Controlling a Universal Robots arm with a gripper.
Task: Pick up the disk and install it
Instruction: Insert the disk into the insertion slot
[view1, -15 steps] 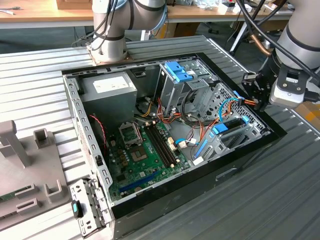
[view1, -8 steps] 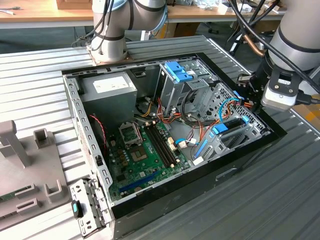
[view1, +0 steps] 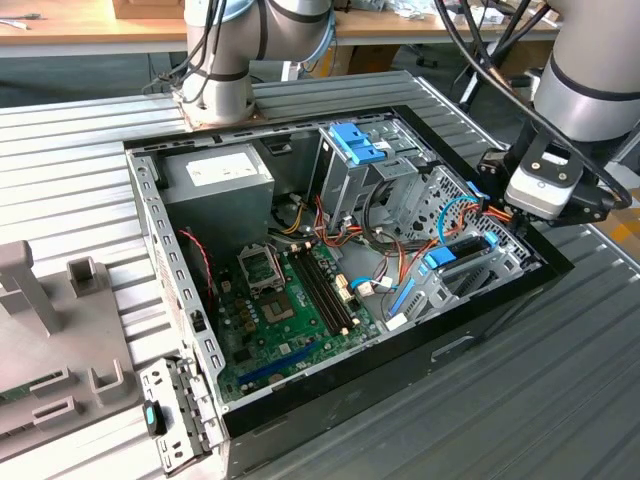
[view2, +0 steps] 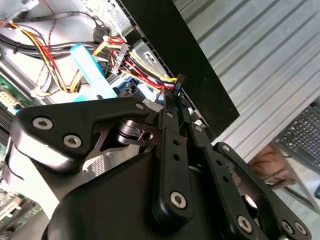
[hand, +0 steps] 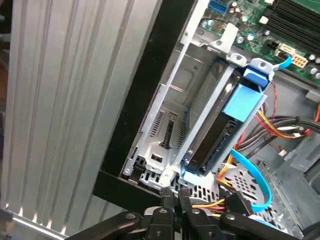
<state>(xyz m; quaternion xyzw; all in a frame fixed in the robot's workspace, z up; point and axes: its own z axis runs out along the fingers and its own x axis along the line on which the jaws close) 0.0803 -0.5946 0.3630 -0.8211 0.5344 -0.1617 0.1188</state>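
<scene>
The gripper (hand: 172, 196) is down at the edge of the case (view1: 480, 330), on the exterior view's right. Its fingers are pinched nearly together in both wrist views, a cable with a small black connector between them. The tips sit just beside the near end of the disk (hand: 212, 142), right at the corner of its blue rail; touching or not, I can't tell. The disk itself is in the metal bay (hand: 170, 115), lying dark between its blue rails, with a blue tab (hand: 244, 102) at the far end. Red, yellow and orange cables (hand: 280, 125) bunch close by, and a light-blue cable (hand: 255, 177) loops beside the gripper. The motherboard (view1: 290, 305) lies mid-case, and the case rests on the ribbed surface (view1: 560, 400).
</scene>
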